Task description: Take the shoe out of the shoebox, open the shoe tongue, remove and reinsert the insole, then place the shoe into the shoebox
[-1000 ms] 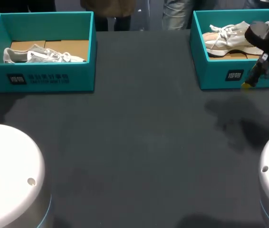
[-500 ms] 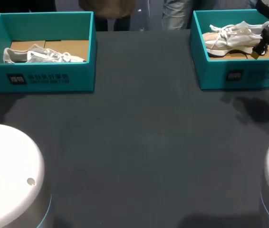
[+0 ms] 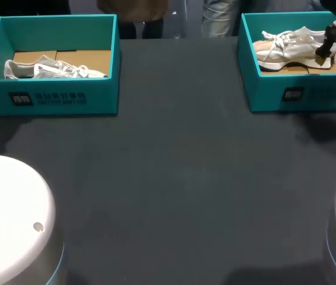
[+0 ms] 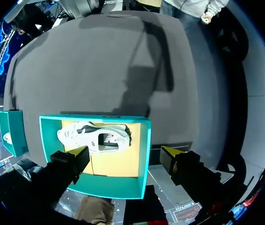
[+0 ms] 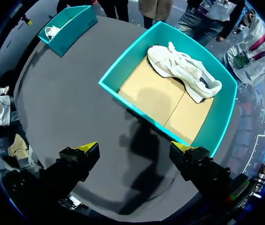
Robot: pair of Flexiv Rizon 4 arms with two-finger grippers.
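Left side: left teal cardboard shoebox [image 3: 49, 98] open-topped at the far left of the dark grey table [image 3: 174, 178]. White lace-up shoe [image 3: 52, 69] lies on its side on the tan cardboard floor, along the box's near wall.

Left gripper [image 4: 127, 152]: seen only in its own wrist view, hanging high above that box [image 4: 144, 154]. Fingers spread wide, nothing between them. The white shoe [image 4: 95, 138] shows below, dark side markings up, against one long wall.

Middle: bare table, shadows only.

Right side: right teal cardboard shoebox [image 3: 298, 95] at the far right. Cream lace-up shoe [image 3: 289, 44] upright inside, at the back, laces loose.

Right gripper [image 3: 323, 52]: in the head view it is over the box's right end, by the shoe's heel; contact cannot be judged there, though it probably hangs clear. Right wrist view: gripper [image 5: 135, 146] high up, fingers wide apart and empty, box [image 5: 123, 96] ahead of them, cream shoe [image 5: 184, 72] along its far wall. Left box [image 5: 69, 21] well beyond.
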